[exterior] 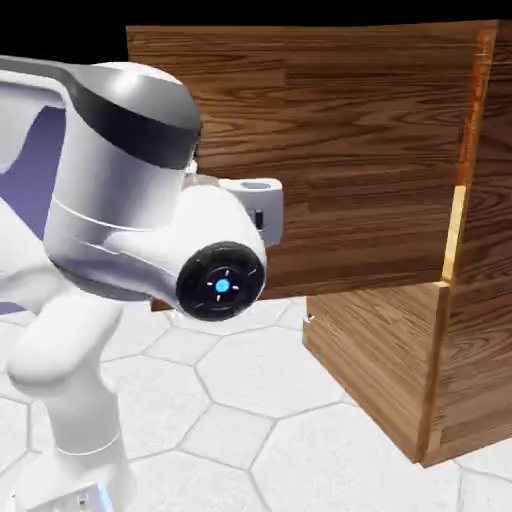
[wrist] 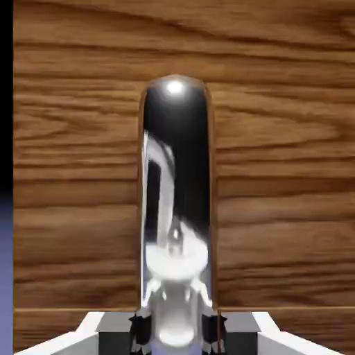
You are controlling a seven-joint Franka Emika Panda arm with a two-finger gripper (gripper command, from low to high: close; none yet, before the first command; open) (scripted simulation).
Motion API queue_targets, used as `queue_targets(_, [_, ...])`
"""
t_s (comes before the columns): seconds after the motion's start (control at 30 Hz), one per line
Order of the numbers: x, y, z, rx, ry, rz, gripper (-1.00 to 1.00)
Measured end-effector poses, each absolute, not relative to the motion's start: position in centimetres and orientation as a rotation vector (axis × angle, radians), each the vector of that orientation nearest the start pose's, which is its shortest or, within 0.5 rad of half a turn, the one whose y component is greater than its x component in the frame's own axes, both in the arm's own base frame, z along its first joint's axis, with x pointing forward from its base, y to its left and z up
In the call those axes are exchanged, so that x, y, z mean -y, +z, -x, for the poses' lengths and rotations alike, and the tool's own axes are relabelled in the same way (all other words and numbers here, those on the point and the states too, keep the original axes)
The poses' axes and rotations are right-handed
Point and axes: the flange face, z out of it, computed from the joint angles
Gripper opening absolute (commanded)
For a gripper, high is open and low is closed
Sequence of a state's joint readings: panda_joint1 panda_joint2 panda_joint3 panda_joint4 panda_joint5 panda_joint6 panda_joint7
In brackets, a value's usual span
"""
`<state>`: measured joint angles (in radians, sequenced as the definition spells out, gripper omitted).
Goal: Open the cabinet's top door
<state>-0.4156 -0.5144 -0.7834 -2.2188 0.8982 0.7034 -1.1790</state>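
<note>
The cabinet of reddish-brown wood stands at the exterior view's right. Its top door is swung out from the body, hinged at the right and reaching left behind my arm. In the hand view the door's wood fills the picture, and the curved silver handle runs up the middle. My gripper is shut on the handle's lower end, with a dark fingertip pressed against each side. In the exterior view the arm's white body hides the gripper and the handle.
The lower door panel lies flush with the cabinet below the open one. My arm's bulky white links stand at the lower left over the hexagon-tiled floor.
</note>
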Motion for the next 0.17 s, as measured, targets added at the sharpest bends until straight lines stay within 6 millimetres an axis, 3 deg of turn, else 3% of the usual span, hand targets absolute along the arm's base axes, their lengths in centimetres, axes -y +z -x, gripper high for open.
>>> queue_targets(0.13, [29.7,58.3,-15.8,0.576,-0.657,1.502,-1.00])
queue_targets(0.17, [30.2,58.3,-15.9,0.585,-0.647,1.498,1.00])
